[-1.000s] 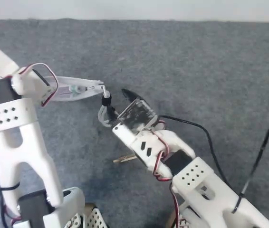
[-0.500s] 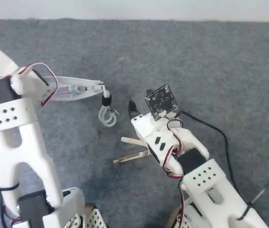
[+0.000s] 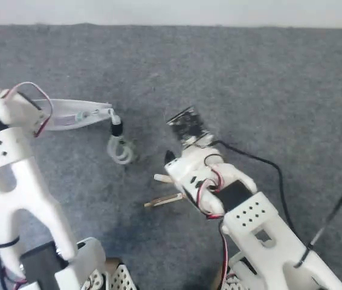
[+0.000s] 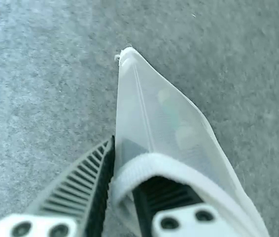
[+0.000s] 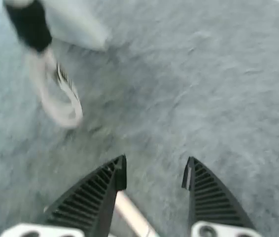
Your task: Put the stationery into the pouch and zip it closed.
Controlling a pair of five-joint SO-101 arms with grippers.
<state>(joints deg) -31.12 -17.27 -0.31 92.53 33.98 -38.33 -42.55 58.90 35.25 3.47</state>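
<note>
My left gripper (image 4: 125, 165) clamps the translucent white zip pouch (image 4: 164, 118), now shifted leftward on grey carpet (image 3: 267, 78); my right gripper (image 5: 154, 170), jaws apart and empty, has backed off its white cord loop (image 5: 55, 98).

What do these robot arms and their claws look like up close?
The left arm and right arm are chunky white plastic with grids of small holes, black motor blocks and looping red, white and black wires. The left claw and right claw have dark ribbed fingers.
</note>
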